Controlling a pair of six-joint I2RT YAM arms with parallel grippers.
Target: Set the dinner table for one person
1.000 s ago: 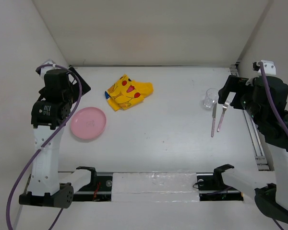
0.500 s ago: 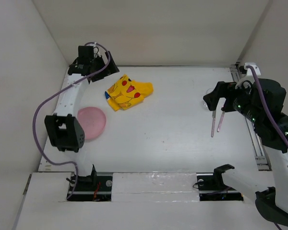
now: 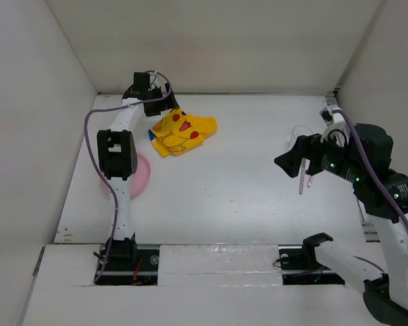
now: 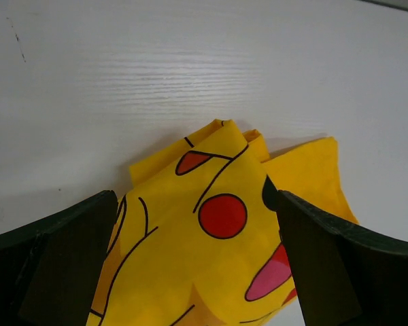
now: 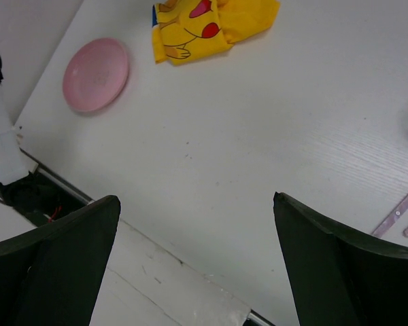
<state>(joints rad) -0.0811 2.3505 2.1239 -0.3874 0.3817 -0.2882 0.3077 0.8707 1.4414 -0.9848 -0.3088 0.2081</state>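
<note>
When seen from above, the table (image 3: 245,197) lies under both arms, the left gripper (image 3: 162,107) at 11 o'clock over the cloth (image 3: 185,132), the right gripper (image 3: 283,163) at 3 o'clock. The left wrist view shows its fingers (image 4: 61,265) wide, the cloth between them. The right wrist view shows wide fingers (image 5: 54,258) too, the plate (image 5: 95,73) at 10 o'clock.

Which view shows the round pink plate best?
The right wrist view: the round pink plate lies whole and unobstructed there. In the top view the left arm covers much of it; the left wrist view misses it.
</note>
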